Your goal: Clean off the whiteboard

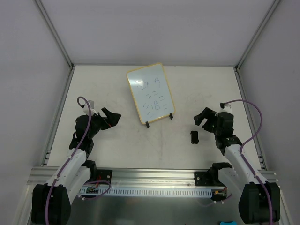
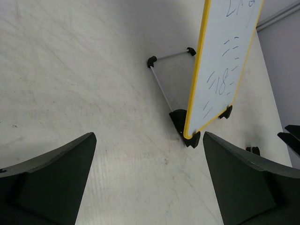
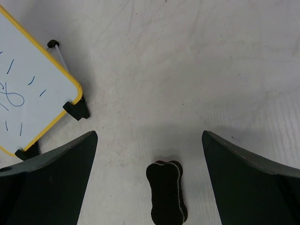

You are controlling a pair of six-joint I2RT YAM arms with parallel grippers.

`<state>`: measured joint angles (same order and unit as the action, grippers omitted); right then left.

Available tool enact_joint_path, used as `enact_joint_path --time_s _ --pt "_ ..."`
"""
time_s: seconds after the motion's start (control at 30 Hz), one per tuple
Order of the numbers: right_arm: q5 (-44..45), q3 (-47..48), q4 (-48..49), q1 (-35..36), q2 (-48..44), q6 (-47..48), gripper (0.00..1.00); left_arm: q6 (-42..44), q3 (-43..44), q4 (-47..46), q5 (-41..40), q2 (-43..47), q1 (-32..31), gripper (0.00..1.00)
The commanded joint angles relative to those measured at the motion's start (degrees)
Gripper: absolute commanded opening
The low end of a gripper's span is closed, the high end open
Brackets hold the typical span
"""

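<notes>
Near the left hand [image 1: 112,116] stands the whiteboard [image 1: 151,93].

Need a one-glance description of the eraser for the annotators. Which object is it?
Start at the yellow-framed whiteboard standing mid-table, then move right and toward the near edge. The eraser lies flat there, by the open right claw. It is the only small loose block: black, waisted like a dog bone.

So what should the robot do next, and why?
Probably lower the right gripper onto the eraser and close on it. The eraser lies loose on the table, right between that gripper's open jaws in the right wrist view. Neither gripper holds anything, and the whiteboard has blue writing on it.
</notes>
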<state>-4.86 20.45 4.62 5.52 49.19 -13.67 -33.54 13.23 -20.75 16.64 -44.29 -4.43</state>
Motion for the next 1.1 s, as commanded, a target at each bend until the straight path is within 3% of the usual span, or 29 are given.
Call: enact_joint_path --time_s 0.0,0.3,0.47,0.63,0.9,0.97,1.07 --pt "2.9 1.3 0.9 0.4 -0.8 0.2 0.99 -0.1 1.4 -3.7 3.4 0.3 0.3 0.99" --pt "1.8 5.6 -4.2 1.1 3.0 3.3 0.99 -0.2 0.7 -3.6 3.2 2.2 0.2 0.99" --pt "12.6 9.8 -14.1 5.8 3.7 5.4 0.99 -0.6 1.1 -3.6 3.8 1.2 0.2 0.99" --pt "16.6 16.4 -24.6 11.5 7.8 6.7 0.99 -0.6 1.4 -3.2 4.4 1.5 0.2 0.99" --pt "11.5 15.3 -31.1 13.0 11.6 6.5 0.84 -0.7 1.5 -3.2 4.4 0.5 0.2 0.99" --pt "11.2 14.7 -31.1 13.0 11.7 5.9 0.77 -0.8 1.7 -3.2 4.4 0.1 0.2 0.99" --pt "11.2 14.4 -31.0 13.2 11.6 4.8 0.75 -0.8 1.9 -3.2 4.6 -0.4 0.3 0.99"
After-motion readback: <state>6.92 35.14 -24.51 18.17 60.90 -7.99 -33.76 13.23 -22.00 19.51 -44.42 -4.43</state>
